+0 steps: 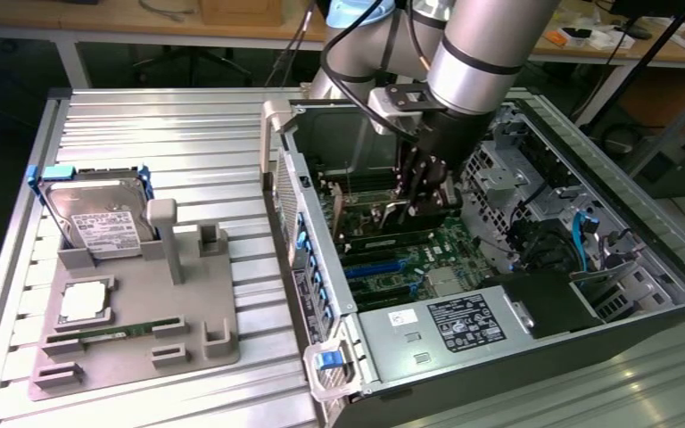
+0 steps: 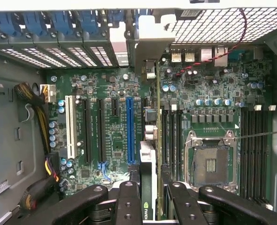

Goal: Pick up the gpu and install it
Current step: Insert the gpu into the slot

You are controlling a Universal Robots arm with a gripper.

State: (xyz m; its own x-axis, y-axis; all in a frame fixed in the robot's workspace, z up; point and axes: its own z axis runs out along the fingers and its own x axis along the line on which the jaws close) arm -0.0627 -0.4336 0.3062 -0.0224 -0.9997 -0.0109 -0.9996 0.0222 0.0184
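Observation:
The gpu (image 2: 150, 117) is seen edge-on in the wrist view, running away from the fingers, with its silver end bracket (image 2: 145, 47) up against the case's rear slot openings. My gripper (image 2: 151, 201) is shut on it, one black finger (image 2: 129, 201) on each side. The card hangs just beside the long blue slot (image 2: 130, 131) of the green motherboard (image 2: 105, 140). In the exterior view my gripper (image 1: 420, 201) reaches down into the open computer case (image 1: 318, 267) and holds the dark gpu (image 1: 391, 234) low over the motherboard; whether it is seated in a slot I cannot tell.
A grey fixture (image 1: 200, 339) at the exterior view's left carries a silver hard drive (image 1: 99, 218), a processor chip (image 1: 85, 303) and a green memory stick (image 1: 117, 332). Inside the case are the power supply (image 1: 462, 321), drive cages (image 1: 503, 169), the bare processor socket (image 2: 209, 164) and cables (image 2: 35, 108).

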